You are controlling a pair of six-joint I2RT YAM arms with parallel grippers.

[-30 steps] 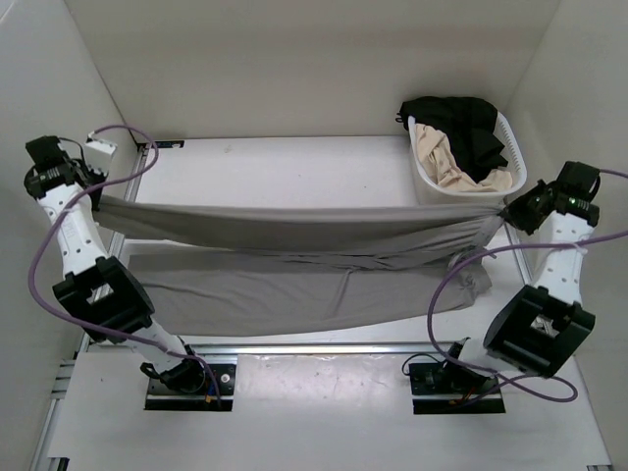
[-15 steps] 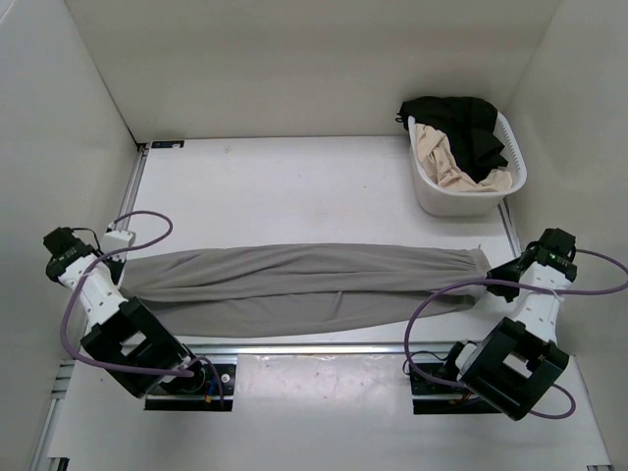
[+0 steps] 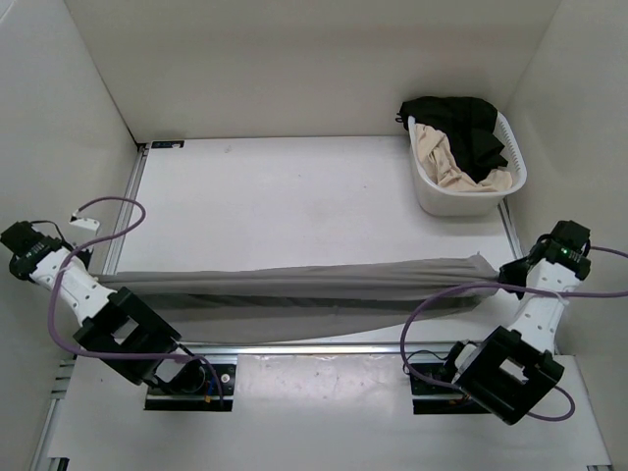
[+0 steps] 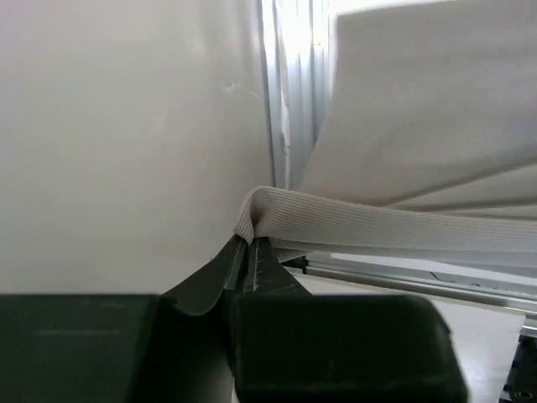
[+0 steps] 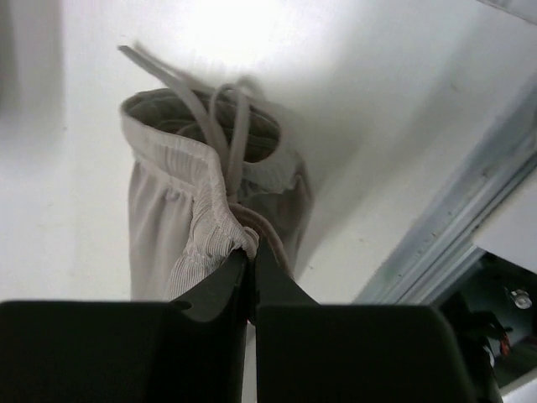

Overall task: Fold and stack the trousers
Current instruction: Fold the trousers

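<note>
Grey, thin and finely ribbed, the trousers hang stretched in a long narrow band across the near part of the white counter, with a second layer sagging beneath. The left pincer is clamped tight on one end (a small puckered fold bulges over its tips). The right pincer is closed on the gathered waistband, where a drawstring loops loose. From above, both sets of fingertips are lost behind wrists and cloth, and how much fabric rests on the counter is unclear. A white slotted basket at the far right holds a beige garment half buried under a black garment.
</note>
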